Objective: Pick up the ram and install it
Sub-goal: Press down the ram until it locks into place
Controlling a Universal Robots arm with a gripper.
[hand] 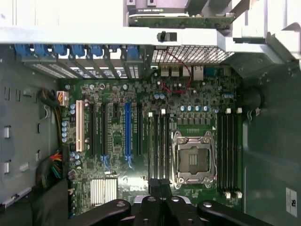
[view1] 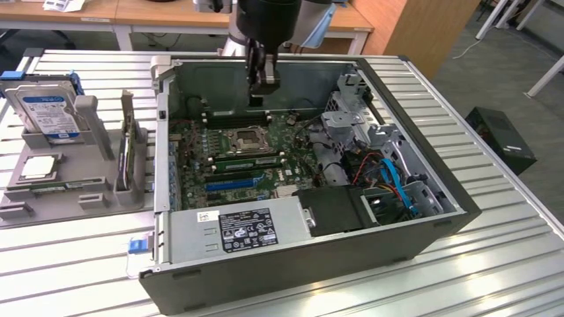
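Item: open computer case [view1: 308, 267] [hand: 270, 155] lying on its side on a slatted metal desk [view1: 502, 264], side panel off. Contents: motherboard [view1: 198, 155] [hand: 197, 94] with an open CPU socket [view1: 245, 137] [hand: 193, 160] at its middle, long black slots [view1: 251, 159] [hand: 160, 146] just beside the socket, a blue expansion slot [view1: 234, 183] [hand: 127, 129] further along, and a labelled power supply [view1: 238, 228] at the near end in the exterior view. Arm [view1: 264, 26]: reaches down from above into the far part of the case. The jaws are clenched with nothing seen between them, and they hang above the board near the rear wall; in the wrist view they sit in line with the end of the black slots. Ram [view1: 129, 158] [hand: 181, 21]: a narrow green stick standing on edge in a grey holder [view1: 92, 115] on the desk, just outside the case wall on the exterior view's left, well apart from the jaws. The same holder carries a hard drive [view1: 49, 109] standing upright.
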